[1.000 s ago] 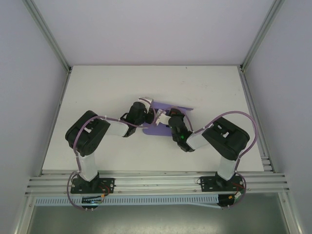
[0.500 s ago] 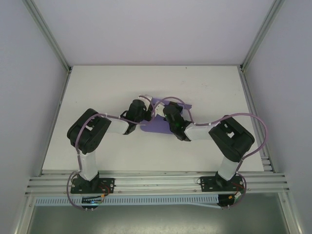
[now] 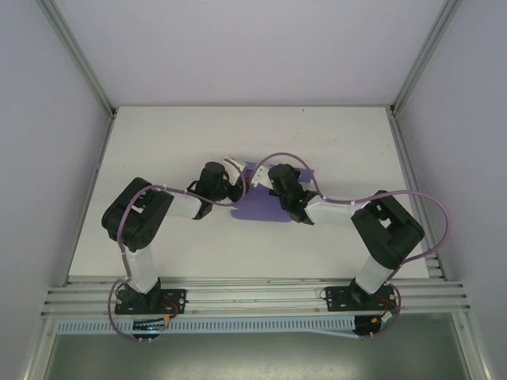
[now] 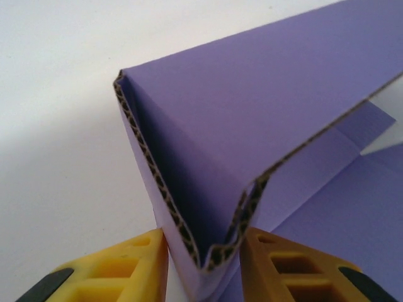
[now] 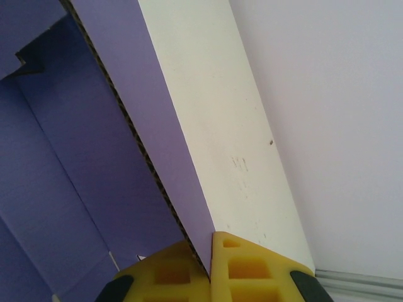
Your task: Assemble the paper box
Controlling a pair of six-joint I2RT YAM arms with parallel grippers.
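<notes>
Partway: your left gripper (image 4: 203, 245) pinches a doubled-over wall of the lavender corrugated paperboard box (image 3: 255, 207), your right gripper (image 5: 210, 245) clamps another wall tight, and the rest lies unfolded.

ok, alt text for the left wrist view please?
A folded flap of the purple paper box, corrugated edge toward the camera, is pinched at its crease between the two yellow fingertips of the left gripper. The white table shows behind and to the left.
</notes>
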